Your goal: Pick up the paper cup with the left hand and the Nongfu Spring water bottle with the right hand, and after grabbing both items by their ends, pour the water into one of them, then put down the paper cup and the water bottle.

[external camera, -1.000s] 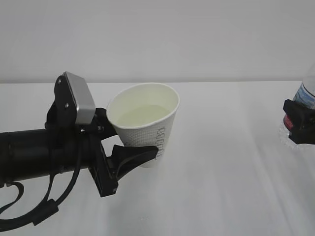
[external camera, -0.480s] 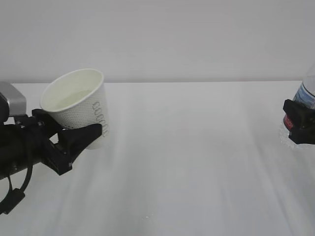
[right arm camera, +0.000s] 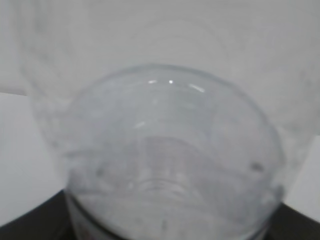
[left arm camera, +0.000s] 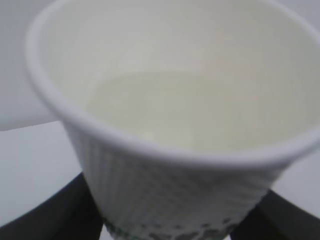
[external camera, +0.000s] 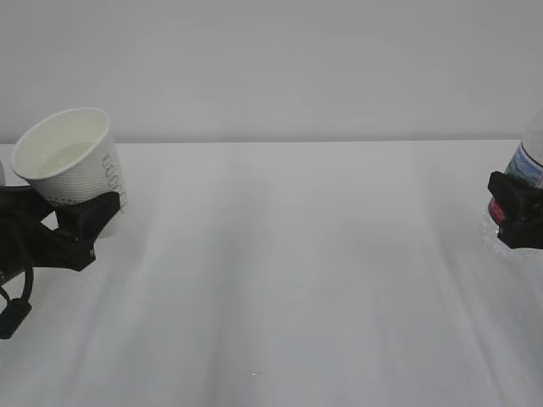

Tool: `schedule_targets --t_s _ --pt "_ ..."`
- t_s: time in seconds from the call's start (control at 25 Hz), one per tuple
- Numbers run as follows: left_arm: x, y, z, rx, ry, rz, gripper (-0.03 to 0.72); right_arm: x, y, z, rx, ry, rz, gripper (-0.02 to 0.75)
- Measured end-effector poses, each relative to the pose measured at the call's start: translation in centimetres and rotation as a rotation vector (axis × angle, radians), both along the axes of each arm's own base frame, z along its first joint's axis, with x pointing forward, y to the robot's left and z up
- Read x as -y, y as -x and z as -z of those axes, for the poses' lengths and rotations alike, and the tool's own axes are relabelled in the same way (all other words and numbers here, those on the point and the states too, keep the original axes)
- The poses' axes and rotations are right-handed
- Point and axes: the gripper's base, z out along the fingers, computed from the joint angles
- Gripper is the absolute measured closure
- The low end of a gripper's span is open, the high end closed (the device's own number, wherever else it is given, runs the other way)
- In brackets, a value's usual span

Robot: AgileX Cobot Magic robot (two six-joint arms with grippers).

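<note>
White surface [external camera: 297, 280]: left pincer [external camera: 81, 222] clamped low on tilted paper cup [external camera: 72, 161], keeping water [left arm camera: 165, 110] in; right pincer [external camera: 516, 212] clamped around bottle [external camera: 526, 165].

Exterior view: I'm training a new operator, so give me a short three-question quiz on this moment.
1. True or false: the white dimpled paper cup stands upright.
2. Which gripper holds the clear plastic water bottle: A left gripper, B right gripper?
3. Fill in: seen from the left wrist, the cup holds pale ____.

Key: 1 false, it tilts. 2 B. 3 liquid.
</note>
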Motion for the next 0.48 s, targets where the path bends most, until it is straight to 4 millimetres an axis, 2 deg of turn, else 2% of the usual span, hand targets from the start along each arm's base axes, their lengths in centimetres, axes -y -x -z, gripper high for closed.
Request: schedule_targets --t_s 0.2,0.48 --pt "-1.2 -0.4 0.0 0.005 -0.005 -0.138 0.198 0.0 0.0 0.0 0.0 0.001 -0.002 0.297" --pt "-1.9 -0.5 0.0 -0.003 0.01 -0.221 0.198 -0.1 0.0 0.0 0.0 0.004 -0.013 0.297"
